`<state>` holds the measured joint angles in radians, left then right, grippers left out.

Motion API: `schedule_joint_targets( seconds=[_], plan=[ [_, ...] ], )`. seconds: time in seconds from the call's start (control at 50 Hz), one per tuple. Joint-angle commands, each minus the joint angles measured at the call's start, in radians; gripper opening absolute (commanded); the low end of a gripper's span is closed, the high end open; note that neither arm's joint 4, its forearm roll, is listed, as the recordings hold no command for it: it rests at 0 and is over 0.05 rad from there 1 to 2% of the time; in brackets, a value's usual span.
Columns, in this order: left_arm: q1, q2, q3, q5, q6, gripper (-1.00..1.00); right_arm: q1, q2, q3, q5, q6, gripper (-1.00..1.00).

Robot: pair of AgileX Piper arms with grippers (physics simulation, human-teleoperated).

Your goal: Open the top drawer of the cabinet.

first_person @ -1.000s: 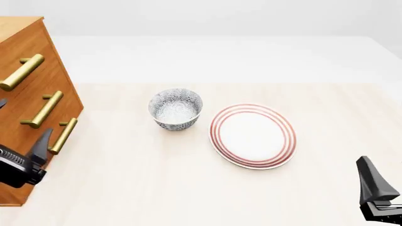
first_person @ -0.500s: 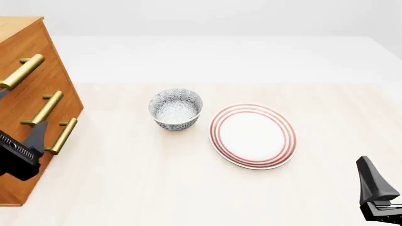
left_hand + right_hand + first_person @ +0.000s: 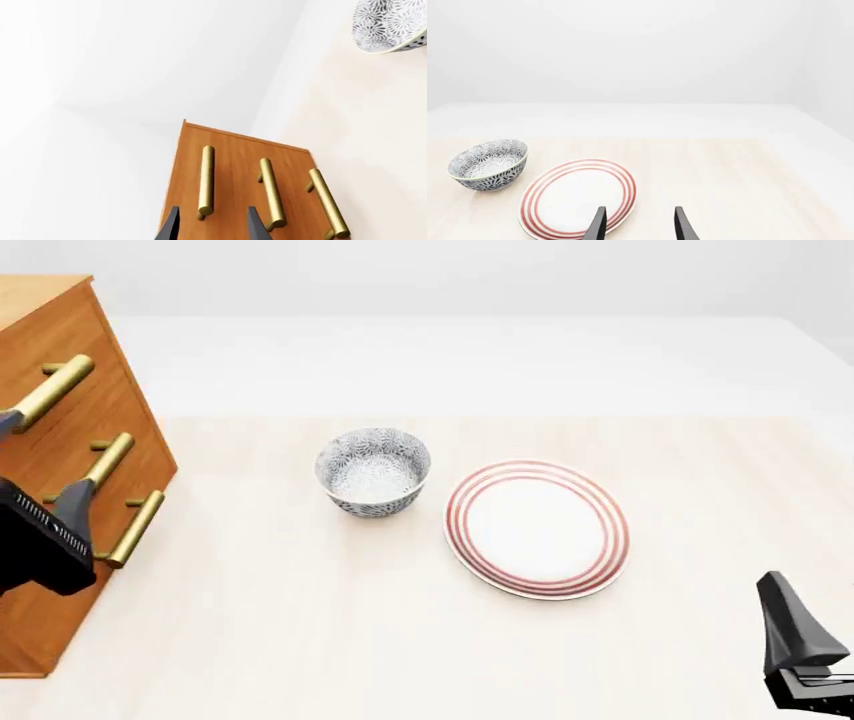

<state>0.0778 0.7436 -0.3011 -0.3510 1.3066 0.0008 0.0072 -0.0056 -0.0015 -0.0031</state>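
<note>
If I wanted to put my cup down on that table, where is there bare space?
Bare table lies in front of the bowl and plate, and right of the plate. The strip between cabinet and bowl is bare, but the left end effector works at the cabinet front. Bowl and plate sit close together.

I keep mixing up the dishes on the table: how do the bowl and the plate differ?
The bowl is deep with a dense dark-and-white pattern; the plate is flat, white with red rings at its rim. The plate spreads wider than the bowl. The bowl stands nearer the cabinet. Both are round and rest upright on the table.
</note>
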Motion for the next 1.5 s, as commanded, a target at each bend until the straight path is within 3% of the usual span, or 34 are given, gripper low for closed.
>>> schedule_joint_targets(
  seconds=[0.02,0.52,1.08,1.5],
  plan=[
    [0.027,0.044,-0.018,-0.04,0.013,1.0,0.0,0.0,0.001,0.0,0.003,1.0],
    [0.056,0.213,-0.117,-0.104,0.022,1.0,0.0,0.0,0.001,0.0,0.003,1.0],
    [0.084,0.366,-0.172,-0.188,0.038,1.0,0.0,0.0,0.001,0.0,0.003,1.0],
    [0.125,0.417,-0.206,-0.193,0.041,1.0,0.0,0.0,0.001,0.0,0.003,1.0]
  ],
)
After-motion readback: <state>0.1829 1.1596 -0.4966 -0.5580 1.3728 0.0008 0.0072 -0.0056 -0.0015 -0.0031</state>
